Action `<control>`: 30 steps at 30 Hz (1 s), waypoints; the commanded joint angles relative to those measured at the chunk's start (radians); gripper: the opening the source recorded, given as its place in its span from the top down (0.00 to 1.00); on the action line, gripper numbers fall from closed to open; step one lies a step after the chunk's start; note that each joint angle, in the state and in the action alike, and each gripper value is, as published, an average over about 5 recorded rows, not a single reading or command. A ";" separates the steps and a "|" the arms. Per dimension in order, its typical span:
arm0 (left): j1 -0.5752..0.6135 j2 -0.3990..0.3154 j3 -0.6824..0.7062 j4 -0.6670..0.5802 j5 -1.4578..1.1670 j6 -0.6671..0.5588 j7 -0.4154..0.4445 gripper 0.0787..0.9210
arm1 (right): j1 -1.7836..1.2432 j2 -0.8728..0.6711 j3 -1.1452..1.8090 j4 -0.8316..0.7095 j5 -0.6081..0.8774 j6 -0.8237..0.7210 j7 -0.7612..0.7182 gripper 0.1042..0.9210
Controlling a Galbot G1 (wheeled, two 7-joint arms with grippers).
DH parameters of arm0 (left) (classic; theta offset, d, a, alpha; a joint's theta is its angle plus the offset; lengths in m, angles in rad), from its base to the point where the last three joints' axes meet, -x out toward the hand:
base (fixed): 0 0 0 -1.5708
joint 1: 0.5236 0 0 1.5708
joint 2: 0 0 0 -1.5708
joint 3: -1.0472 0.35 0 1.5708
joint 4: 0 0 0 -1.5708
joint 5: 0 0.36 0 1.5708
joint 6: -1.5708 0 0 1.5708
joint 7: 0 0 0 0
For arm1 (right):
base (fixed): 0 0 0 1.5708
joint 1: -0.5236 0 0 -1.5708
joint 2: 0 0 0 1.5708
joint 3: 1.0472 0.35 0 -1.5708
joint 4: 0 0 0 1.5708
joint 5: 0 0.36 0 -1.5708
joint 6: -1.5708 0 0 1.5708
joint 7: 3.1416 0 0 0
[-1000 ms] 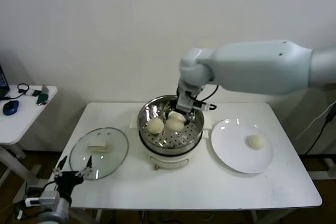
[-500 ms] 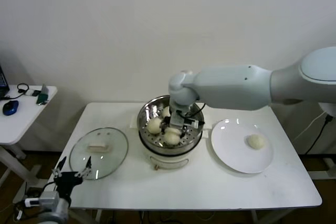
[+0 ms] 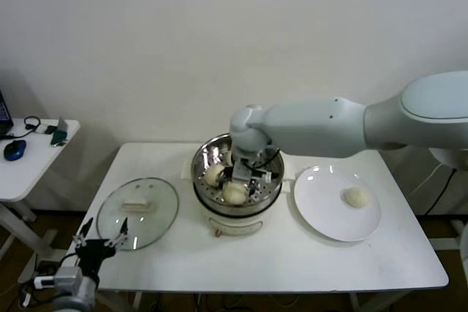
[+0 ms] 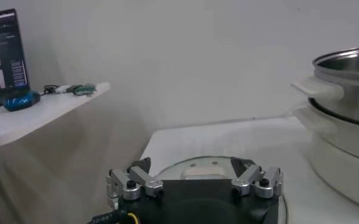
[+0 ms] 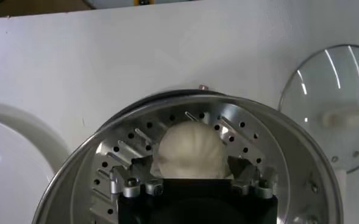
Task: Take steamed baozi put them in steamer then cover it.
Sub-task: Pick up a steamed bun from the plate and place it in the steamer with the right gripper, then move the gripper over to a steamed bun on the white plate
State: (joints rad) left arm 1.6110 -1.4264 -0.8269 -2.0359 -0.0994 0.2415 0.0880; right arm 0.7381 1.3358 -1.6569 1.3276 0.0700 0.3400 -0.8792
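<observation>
— What sort of room is this, do you think?

— A lab or test room, not a real kitchen. Bare white wall (image 3: 146, 34), plain white folding table (image 3: 256, 268), no counters or stove.

— But there's cooking gear.

— Only a tabletop electric steamer (image 3: 238, 180), a glass lid (image 3: 137, 212) and a plate (image 3: 336, 206), laid out like props. And look at the side desk (image 3: 29, 158): a computer mouse (image 3: 14, 149), cables, a laptop screen (image 4: 2, 58) running. That's a workstation.
</observation>
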 commanded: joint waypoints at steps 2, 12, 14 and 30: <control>0.001 0.001 -0.002 -0.003 -0.003 0.000 0.000 0.12 | 0.090 -0.033 -0.001 -0.046 0.069 0.045 -0.067 0.12; 0.002 0.011 -0.007 -0.001 -0.017 -0.001 0.000 0.12 | 0.370 -0.301 -0.158 -0.201 0.539 -0.184 -0.283 0.12; 0.000 0.012 -0.006 -0.003 -0.018 -0.001 0.000 0.12 | 0.401 -0.364 -0.228 -0.193 0.561 -0.235 -0.286 0.12; 0.001 0.012 -0.014 -0.001 -0.015 0.001 0.001 0.12 | -0.069 -0.677 -0.057 -0.234 0.276 -0.361 -0.201 0.12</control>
State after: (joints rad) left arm 1.6120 -1.4138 -0.8388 -2.0393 -0.1166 0.2411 0.0881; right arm 0.9002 0.8185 -1.8263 1.1551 0.4310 0.0573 -1.0857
